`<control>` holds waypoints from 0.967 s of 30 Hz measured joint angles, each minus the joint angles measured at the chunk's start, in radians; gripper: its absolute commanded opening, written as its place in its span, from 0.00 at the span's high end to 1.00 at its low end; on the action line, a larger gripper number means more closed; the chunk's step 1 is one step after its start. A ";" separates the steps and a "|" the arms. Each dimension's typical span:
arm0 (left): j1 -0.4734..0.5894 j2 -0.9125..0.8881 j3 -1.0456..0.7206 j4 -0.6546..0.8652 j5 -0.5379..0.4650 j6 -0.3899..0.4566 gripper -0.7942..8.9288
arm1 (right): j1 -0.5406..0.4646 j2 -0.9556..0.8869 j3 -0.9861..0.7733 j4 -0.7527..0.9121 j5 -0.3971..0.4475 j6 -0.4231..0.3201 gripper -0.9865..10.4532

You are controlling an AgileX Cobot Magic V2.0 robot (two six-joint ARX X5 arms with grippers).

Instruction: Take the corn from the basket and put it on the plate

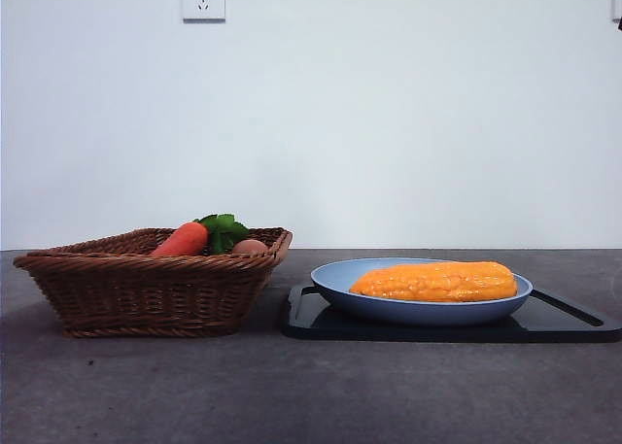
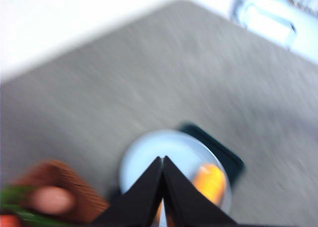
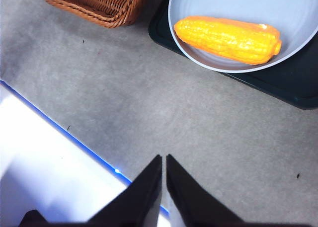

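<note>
Corn (image 1: 434, 281) | lying flat on plate (image 1: 330, 275), right of basket (image 1: 146, 289) | placing step judged done | left gripper (image 2: 163, 160) and right gripper (image 3: 163, 158) closed, empty, clear of plate | next: none beyond parking.

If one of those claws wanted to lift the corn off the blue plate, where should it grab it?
Probably around the middle of the corn, coming straight down from above. It lies flat along the plate, whose raised rim blocks a sideways approach. The jaws should close across the cob's narrow width, where it is thickest, not on the tapered ends.
</note>
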State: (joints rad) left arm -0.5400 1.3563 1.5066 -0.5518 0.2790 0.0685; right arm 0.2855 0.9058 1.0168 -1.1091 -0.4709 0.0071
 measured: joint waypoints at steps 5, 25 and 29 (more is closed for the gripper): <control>0.182 -0.203 -0.105 0.098 0.000 0.014 0.91 | 0.000 0.000 0.000 0.000 0.000 0.000 0.91; 0.593 -0.964 -1.025 0.465 -0.025 0.005 0.91 | 0.000 0.000 0.000 0.000 0.000 0.000 0.91; 0.610 -1.070 -1.159 0.467 -0.027 -0.013 0.91 | 0.000 0.000 0.000 0.000 0.000 0.000 0.91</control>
State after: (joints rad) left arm 0.0696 0.2859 0.3477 -0.0845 0.2520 0.0555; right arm 0.2855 0.9054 1.0168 -1.1095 -0.4709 0.0071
